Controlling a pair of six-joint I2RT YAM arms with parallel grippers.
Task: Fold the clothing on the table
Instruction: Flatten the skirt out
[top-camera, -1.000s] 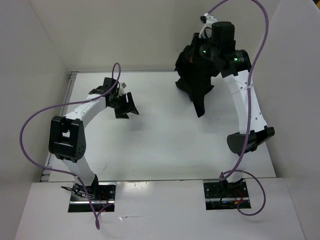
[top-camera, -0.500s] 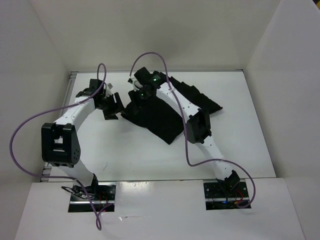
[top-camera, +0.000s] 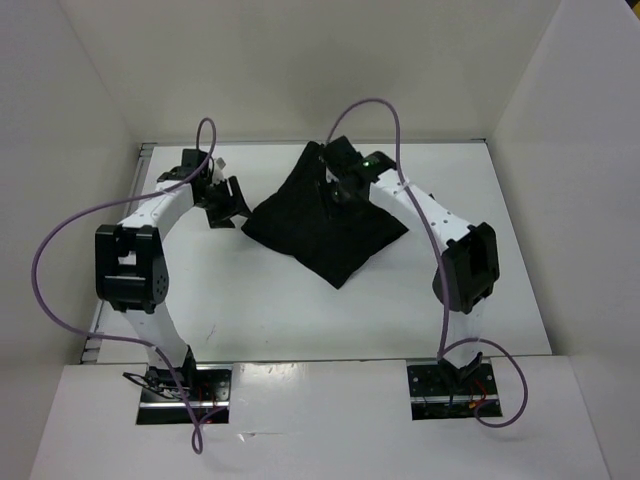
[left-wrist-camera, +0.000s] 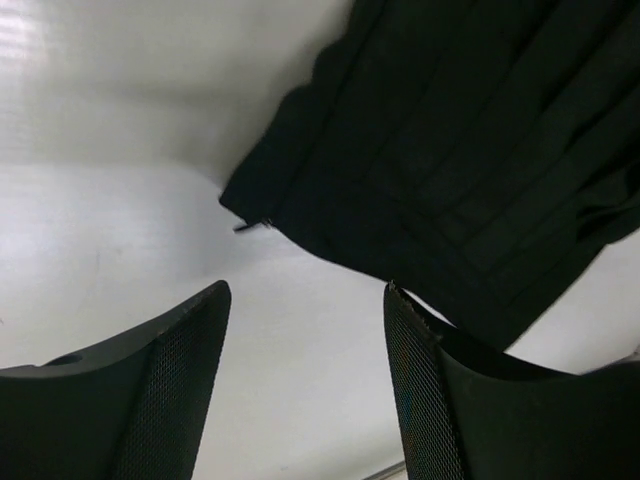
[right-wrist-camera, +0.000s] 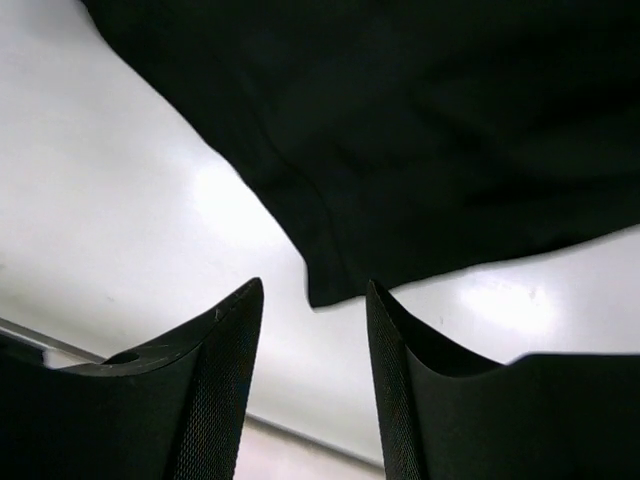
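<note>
The clothing (top-camera: 325, 228), black with pleat-like ridges, lies flat on the white table (top-camera: 250, 310) in a rough diamond shape at centre back. My left gripper (top-camera: 226, 200) hovers just off its left corner, open and empty. In the left wrist view the clothing (left-wrist-camera: 470, 150) lies past my left gripper (left-wrist-camera: 305, 290), over bare table (left-wrist-camera: 120, 220). My right gripper (top-camera: 332, 190) is over the garment's upper part, open. In the right wrist view a corner of the clothing (right-wrist-camera: 400, 130) lies just beyond my right gripper (right-wrist-camera: 313, 290), with nothing between its fingers.
White upright walls (top-camera: 90, 120) close in the table on the left, back and right. The table's thin metal edge (top-camera: 148, 152) shows at the back left. Purple cables (top-camera: 60, 250) loop off both arms. The arm bases (top-camera: 185, 390) sit at the near edge.
The right arm swung the raised clothing down from the back right, laid it across the table's middle, then opened and let go. The left gripper shifted slightly to the left and back.
</note>
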